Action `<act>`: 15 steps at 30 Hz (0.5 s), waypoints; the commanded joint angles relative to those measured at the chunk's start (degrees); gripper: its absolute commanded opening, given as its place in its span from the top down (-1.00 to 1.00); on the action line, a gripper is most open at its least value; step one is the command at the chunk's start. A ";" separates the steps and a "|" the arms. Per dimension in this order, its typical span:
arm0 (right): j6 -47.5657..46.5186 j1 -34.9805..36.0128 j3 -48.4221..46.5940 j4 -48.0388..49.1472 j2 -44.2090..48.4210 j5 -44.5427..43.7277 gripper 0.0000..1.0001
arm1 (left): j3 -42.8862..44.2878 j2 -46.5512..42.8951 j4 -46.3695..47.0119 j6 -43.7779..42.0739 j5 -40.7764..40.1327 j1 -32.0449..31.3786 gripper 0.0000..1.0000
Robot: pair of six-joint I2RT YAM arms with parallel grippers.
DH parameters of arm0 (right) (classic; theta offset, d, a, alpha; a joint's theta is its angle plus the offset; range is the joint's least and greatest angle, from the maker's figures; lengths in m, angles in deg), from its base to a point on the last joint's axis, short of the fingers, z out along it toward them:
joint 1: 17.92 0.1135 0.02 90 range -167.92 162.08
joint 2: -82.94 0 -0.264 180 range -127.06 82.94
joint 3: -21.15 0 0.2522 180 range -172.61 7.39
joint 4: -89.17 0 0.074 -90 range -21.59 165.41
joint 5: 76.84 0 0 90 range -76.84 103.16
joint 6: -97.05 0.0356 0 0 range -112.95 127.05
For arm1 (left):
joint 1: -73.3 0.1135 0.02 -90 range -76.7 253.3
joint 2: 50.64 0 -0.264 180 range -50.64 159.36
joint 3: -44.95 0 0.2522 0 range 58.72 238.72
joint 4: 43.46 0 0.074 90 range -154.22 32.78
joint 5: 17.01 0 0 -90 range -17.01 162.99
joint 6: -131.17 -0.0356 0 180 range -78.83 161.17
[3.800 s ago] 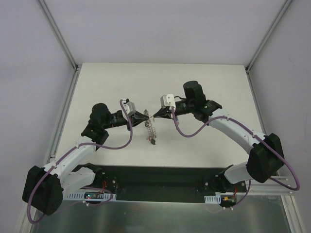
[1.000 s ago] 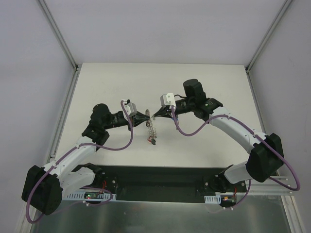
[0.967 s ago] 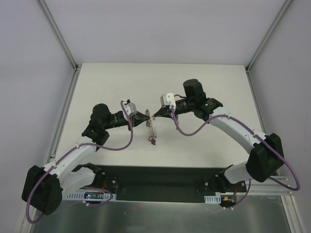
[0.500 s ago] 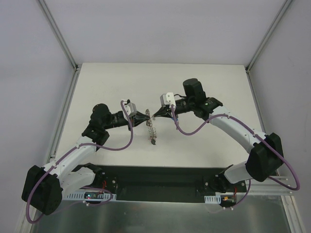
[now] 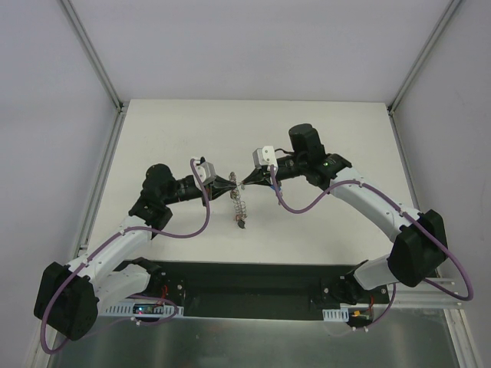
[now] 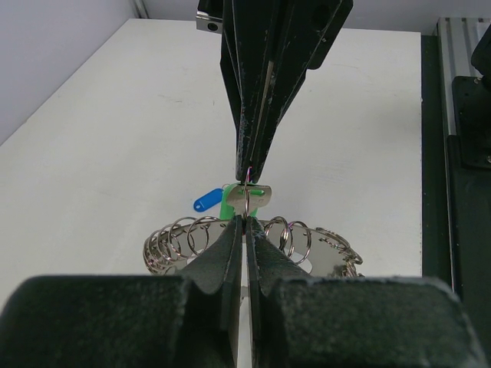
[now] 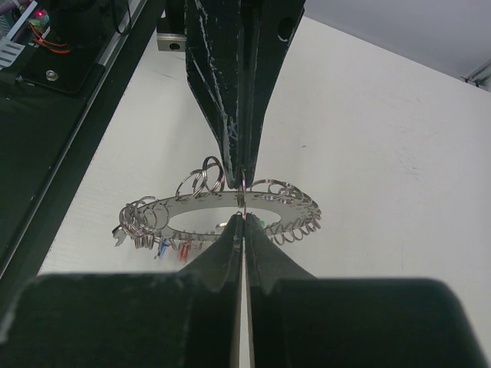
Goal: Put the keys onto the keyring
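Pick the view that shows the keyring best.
Right wrist: the keyring shows nearly its whole flat band and small rings. Left wrist hides its middle behind the left gripper; top external shows only a tiny hanging sliver.

The top camera looks down from high at the near side on the whole white table [image 5: 322, 130]. The wrist cameras, very near, face each other along the left gripper [image 6: 244, 222] and right gripper [image 7: 242, 218]; both show the wide silvery-grey metal keyring [image 6: 330, 257] [image 7: 196, 202].

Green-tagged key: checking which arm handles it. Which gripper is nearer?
Right. The right gripper is shut right at the green-tagged key; the left gripper is shut just short of it, on the keyring.
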 commanded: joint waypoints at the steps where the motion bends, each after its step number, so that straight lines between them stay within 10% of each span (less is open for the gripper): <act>1: -1.15 -0.06 -2.55 0.00 -0.08 3.06 0.98 | 0.48 -1.63 3.78 -1.18 -0.46 -0.37 1.00; 15: -1.06 0.03 -2.55 0.26 0.01 1.83 0.98 | 0.57 -1.63 3.60 -1.35 -0.46 -0.37 1.00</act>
